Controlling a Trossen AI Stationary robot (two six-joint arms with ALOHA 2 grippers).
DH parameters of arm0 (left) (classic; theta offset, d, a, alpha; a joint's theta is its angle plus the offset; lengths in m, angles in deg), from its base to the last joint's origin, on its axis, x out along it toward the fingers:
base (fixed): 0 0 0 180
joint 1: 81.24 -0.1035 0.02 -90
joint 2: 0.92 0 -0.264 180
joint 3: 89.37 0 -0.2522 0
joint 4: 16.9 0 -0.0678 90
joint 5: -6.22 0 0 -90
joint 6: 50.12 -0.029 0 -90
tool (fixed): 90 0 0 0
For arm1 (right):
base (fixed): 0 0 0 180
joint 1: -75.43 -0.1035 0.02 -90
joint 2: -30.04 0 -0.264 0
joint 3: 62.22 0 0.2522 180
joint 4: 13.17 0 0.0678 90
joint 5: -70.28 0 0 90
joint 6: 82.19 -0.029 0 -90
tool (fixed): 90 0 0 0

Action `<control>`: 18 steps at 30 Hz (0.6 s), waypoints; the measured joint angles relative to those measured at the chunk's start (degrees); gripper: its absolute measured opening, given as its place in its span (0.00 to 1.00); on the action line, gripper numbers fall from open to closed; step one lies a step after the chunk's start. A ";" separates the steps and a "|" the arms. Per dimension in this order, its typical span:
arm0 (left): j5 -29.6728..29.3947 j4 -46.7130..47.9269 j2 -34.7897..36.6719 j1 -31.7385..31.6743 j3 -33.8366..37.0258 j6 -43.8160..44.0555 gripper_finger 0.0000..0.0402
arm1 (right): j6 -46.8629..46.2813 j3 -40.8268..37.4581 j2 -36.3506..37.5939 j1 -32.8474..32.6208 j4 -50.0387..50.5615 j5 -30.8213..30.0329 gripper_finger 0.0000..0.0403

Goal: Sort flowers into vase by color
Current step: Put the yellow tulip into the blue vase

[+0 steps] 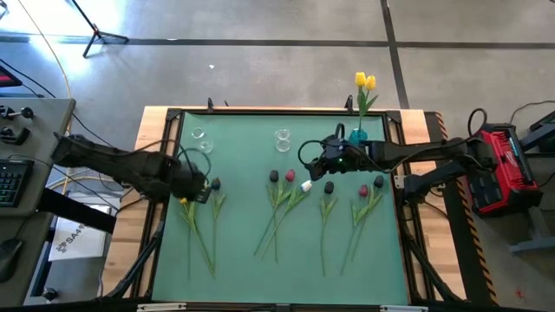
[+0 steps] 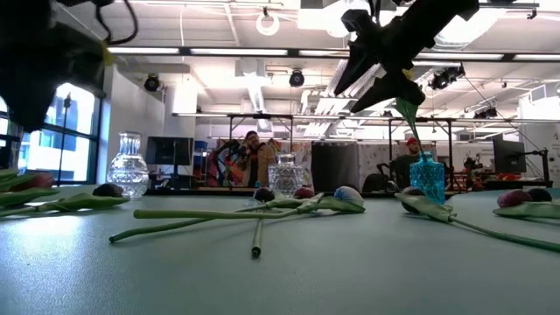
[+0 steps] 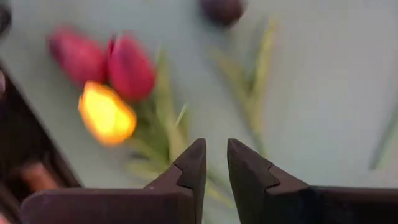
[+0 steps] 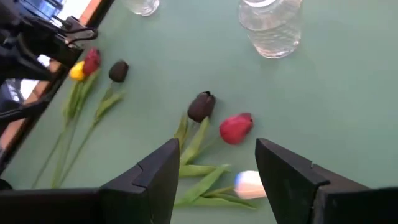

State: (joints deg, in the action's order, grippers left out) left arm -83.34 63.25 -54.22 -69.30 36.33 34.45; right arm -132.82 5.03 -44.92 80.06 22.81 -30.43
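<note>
Artificial tulips lie flat on the green mat. A left bunch has a yellow head (image 3: 106, 115), two red heads (image 3: 130, 68) and a black head (image 1: 215, 184). My left gripper (image 1: 206, 184) hovers over this bunch's stems, its fingers (image 3: 193, 163) only a narrow gap apart with nothing between them. A middle bunch has black (image 4: 200, 106), red (image 4: 236, 127) and white (image 4: 249, 183) heads, and more tulips (image 1: 363, 191) lie to its right. My right gripper (image 4: 217, 158) is half open, raised above the middle bunch. Two yellow tulips (image 1: 365, 82) stand in a blue vase (image 1: 358, 136).
Two clear glass vases (image 1: 199, 139) (image 1: 283, 139) stand toward the table's far edge, the blue vase (image 2: 427, 178) at far right. Long stems (image 2: 201, 214) cross the mat's middle. Wooden table rim (image 1: 160, 117) surrounds the mat. People show in the room beyond.
</note>
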 joint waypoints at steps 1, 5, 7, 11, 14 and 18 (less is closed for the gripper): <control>0.75 -0.01 -0.03 1.70 0.83 2.89 0.16 | -0.17 0.00 0.00 -0.22 0.75 -0.64 0.50; 0.57 -0.88 -0.33 6.73 1.30 11.51 0.25 | -0.56 0.00 0.00 -1.17 2.48 -3.48 0.50; 0.54 -0.53 -0.33 7.40 1.12 14.52 0.30 | -0.45 0.00 0.00 -1.35 2.80 -4.10 0.50; -1.06 -0.71 -1.63 9.20 1.05 17.98 0.38 | 0.57 0.00 0.00 -1.06 2.82 -4.81 0.50; -1.85 -0.84 -4.65 11.39 1.05 22.32 0.39 | 1.14 0.00 0.00 -0.66 2.84 -4.08 0.49; -2.90 -1.48 -9.84 15.43 1.05 27.94 0.39 | 1.16 0.00 0.00 -0.51 2.89 -3.88 0.49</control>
State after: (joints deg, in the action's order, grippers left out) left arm -86.24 61.77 -64.06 -53.87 37.39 62.38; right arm -131.66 5.03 -44.92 79.55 25.70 -34.31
